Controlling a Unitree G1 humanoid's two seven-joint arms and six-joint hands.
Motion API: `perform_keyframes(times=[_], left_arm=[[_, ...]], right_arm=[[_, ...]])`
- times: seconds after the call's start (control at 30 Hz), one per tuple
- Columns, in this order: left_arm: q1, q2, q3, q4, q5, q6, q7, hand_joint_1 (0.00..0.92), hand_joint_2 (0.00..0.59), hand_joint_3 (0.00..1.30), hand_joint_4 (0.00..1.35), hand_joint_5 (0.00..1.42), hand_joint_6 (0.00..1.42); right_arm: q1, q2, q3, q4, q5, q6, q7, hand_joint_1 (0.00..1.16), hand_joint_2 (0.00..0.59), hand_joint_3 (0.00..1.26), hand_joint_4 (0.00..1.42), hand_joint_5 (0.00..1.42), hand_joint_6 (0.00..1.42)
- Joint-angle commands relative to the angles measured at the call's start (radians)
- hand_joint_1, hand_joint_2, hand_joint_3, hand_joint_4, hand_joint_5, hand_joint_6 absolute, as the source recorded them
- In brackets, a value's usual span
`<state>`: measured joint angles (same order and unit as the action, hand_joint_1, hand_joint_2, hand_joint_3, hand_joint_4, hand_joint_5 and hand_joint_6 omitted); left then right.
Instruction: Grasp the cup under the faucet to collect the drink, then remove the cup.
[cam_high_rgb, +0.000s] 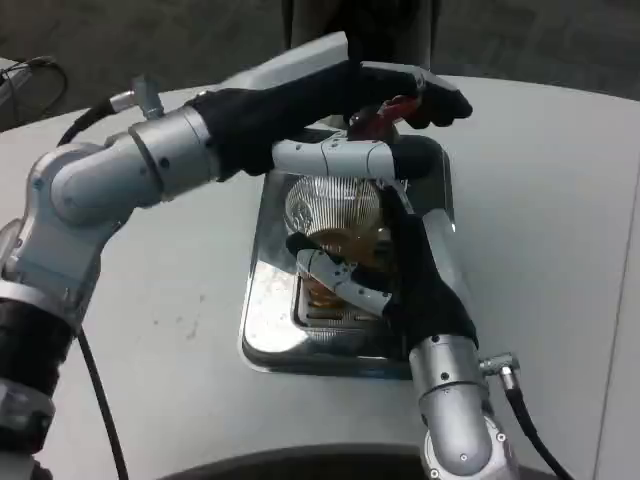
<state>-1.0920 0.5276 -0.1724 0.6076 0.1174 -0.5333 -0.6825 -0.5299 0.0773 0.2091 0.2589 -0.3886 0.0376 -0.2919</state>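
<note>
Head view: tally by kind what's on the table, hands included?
Hands: 2, left at the red tap handle, right open around the cup
Cups: 1
Metal drip trays: 1
Tap handles: 1
Total: 5

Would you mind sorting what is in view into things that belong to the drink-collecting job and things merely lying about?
Belonging to the job:
cup, under the tap
faucet lever, red
drip tray
left hand, at the lever
right hand, fingers around the cup

Just lying about:
white table
black cable, far left corner
</note>
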Motion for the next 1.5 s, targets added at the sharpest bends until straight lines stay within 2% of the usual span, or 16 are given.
perform_keyframes(times=[0.03,0.33,0.57,0.73,0.97,1.07,1.2,1.5], left_arm=[[0.037,0.015,-0.008,0.017,0.022,0.025,-0.018,0.000,0.000,0.31,0.26,0.26,0.15],[0.028,0.011,-0.011,0.028,0.027,0.024,-0.016,0.000,0.000,0.32,0.27,0.27,0.15],[0.026,0.014,-0.011,0.037,0.028,0.020,-0.015,0.000,0.000,0.32,0.27,0.27,0.15],[0.028,0.020,-0.007,0.036,0.026,0.018,-0.015,0.000,0.000,0.32,0.27,0.28,0.15],[0.046,0.032,0.003,0.017,0.014,0.021,-0.020,0.000,0.000,0.32,0.27,0.28,0.15],[0.055,0.032,0.021,0.004,-0.006,0.026,-0.013,0.000,0.000,0.26,0.22,0.28,0.15],[0.063,0.018,0.075,-0.008,-0.058,0.033,0.025,0.000,0.000,0.19,0.17,0.28,0.16],[0.060,-0.020,0.154,-0.071,-0.114,0.035,0.077,0.000,0.000,0.17,0.17,0.32,0.20]], right_arm=[[0.010,0.013,0.000,0.001,-0.005,0.040,-0.003,0.70,0.226,0.01,0.09,0.17,0.03],[-0.009,0.037,0.003,0.032,-0.022,0.073,-0.044,0.69,0.226,0.01,0.10,0.17,0.03],[-0.016,0.069,0.018,0.045,-0.041,0.068,-0.126,0.71,0.222,0.23,0.26,0.28,0.13],[-0.017,0.085,0.031,0.059,-0.029,0.054,-0.152,0.74,0.239,0.33,0.39,0.36,0.21],[-0.006,0.101,0.043,0.062,-0.003,0.033,-0.177,0.76,0.249,0.38,0.43,0.42,0.26],[0.000,0.095,0.051,0.051,-0.008,0.042,-0.186,0.76,0.251,0.41,0.46,0.44,0.28],[0.018,0.099,0.056,0.032,-0.013,0.052,-0.206,0.76,0.251,0.43,0.48,0.46,0.29],[0.043,0.095,0.070,-0.008,-0.019,0.067,-0.222,0.76,0.251,0.46,0.50,0.48,0.31]])
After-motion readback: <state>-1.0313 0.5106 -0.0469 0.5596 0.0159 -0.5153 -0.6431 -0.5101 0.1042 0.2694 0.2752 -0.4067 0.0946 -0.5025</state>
